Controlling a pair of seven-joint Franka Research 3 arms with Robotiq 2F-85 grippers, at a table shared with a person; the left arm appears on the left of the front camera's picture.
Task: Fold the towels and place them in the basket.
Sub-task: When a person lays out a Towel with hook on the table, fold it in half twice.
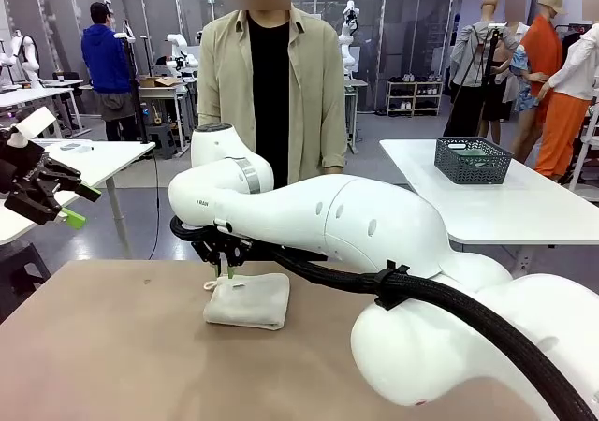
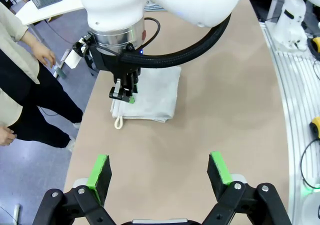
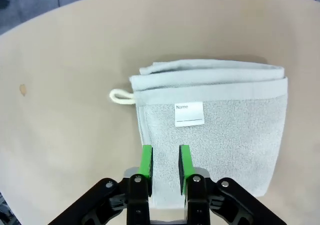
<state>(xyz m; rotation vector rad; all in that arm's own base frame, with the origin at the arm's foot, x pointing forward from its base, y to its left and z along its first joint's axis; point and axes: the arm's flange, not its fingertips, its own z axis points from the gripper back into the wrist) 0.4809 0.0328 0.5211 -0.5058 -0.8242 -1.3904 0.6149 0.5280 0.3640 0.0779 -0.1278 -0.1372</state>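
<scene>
A folded cream-white terry towel (image 3: 215,125) lies flat on the tan table (image 1: 103,346), its loop (image 3: 119,96) sticking out at one corner and a white name label (image 3: 189,114) sewn on its top face. The right gripper (image 3: 164,161) hangs directly above the towel's edge, its green pads (image 3: 146,161) parted by only a narrow gap with nothing clamped between them (from the front the towel sits under the fingertips, and whether they touch the cloth cannot be told). The right arm (image 1: 318,220) stretches across the middle of the table, a black cable sleeve (image 1: 449,304) running along its underside. The left gripper (image 2: 159,171) is raised clear of the table on the robot's left side, jaws spread wide and empty, looking down at the towel from well apart. A dark grey mesh basket (image 1: 473,160) stands on a separate white table (image 1: 524,206) behind and to the right, far from the towel. A person (image 1: 271,84) in a beige shirt over a black top stands at the far side of the table, hands down.
</scene>
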